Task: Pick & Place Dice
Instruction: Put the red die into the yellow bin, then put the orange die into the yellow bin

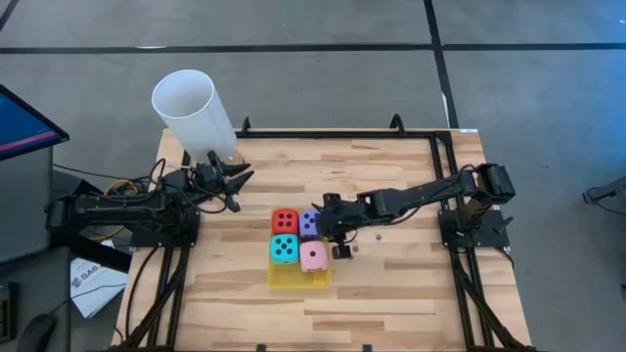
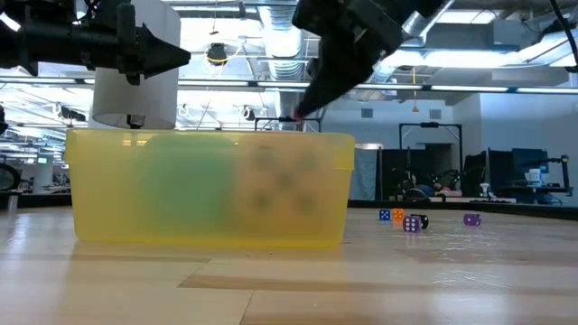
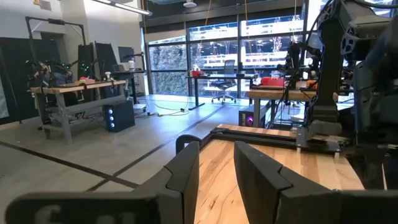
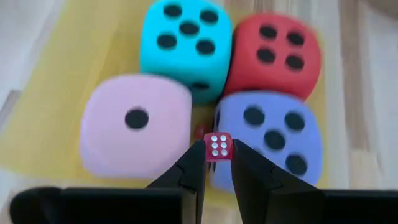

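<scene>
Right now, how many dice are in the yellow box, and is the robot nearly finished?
Four big dice sit in the yellow tray: red die, purple die, cyan die, pink die. The right gripper hangs over them, its fingers shut on a tiny red die. Left to do: a few tiny dice remain on the table. The left gripper waits near the white cup.

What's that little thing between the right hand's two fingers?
A tiny red die, pinched in the right hand above the four big dice; the right wrist view shows it.

Red die [image 1: 285, 221], cyan die [image 1: 284, 248], pink die [image 1: 313, 256], purple die [image 1: 309, 222], dark-pipped; yellow tray [image 1: 293, 280].
</scene>
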{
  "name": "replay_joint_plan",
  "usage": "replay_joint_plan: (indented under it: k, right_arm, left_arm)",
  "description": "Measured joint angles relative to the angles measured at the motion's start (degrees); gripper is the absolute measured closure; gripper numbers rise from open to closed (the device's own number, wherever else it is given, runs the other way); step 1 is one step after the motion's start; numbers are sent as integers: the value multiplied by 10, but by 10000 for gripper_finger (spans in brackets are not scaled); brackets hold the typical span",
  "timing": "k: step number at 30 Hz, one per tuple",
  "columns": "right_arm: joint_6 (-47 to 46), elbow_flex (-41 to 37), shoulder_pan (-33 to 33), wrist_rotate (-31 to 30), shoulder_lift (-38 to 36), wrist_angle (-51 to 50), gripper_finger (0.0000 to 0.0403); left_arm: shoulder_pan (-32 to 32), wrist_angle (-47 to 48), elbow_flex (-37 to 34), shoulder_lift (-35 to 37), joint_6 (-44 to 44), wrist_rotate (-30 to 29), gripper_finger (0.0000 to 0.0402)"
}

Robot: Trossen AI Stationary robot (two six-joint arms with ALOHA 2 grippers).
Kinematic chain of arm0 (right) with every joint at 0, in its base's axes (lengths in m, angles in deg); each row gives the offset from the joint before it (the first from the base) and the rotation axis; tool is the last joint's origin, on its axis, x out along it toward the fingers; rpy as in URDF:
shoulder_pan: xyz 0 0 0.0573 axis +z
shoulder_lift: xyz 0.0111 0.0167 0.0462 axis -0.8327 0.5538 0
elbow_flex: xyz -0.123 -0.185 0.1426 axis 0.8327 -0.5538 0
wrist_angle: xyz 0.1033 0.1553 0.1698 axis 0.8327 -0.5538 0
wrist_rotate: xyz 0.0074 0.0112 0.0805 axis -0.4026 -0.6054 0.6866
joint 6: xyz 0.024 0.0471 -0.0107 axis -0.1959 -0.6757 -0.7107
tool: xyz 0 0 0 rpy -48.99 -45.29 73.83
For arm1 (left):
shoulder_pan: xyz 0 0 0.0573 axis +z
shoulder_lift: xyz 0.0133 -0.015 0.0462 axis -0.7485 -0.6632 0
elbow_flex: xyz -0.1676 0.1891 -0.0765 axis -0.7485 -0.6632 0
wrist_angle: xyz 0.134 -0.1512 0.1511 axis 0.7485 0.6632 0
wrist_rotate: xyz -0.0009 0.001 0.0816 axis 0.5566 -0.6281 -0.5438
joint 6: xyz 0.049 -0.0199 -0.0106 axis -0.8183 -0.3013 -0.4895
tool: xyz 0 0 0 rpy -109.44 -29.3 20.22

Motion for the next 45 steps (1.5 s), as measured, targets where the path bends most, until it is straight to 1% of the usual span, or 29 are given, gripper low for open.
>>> replay_joint_plan:
  k: [8, 13, 17, 25, 34, 37, 45]
  right_arm:
    - [13, 0, 0, 0, 3, 79, 346]
    - [13, 0, 0, 1, 38, 134, 346]
    - [13, 0, 0, 1, 63, 136, 346]
    - [13, 0, -1, 1, 54, 152, 346]
    - [13, 0, -4, 1, 59, 146, 344]
    - [22, 0, -4, 1, 59, 148, 327]
    - [27, 0, -4, 1, 59, 151, 254]
  left_arm:
    - [0, 0, 0, 0, 0, 0, 312]
    - [0, 0, 0, 0, 0, 0, 312]
    - [0, -1, 0, 0, 0, 0, 312]
    - [0, -5, 0, 0, 0, 0, 312]
    - [0, -5, 0, 0, 0, 0, 312]
    - [0, -5, 0, 0, 0, 0, 312]
    - [0, -5, 0, 0, 0, 0, 312]
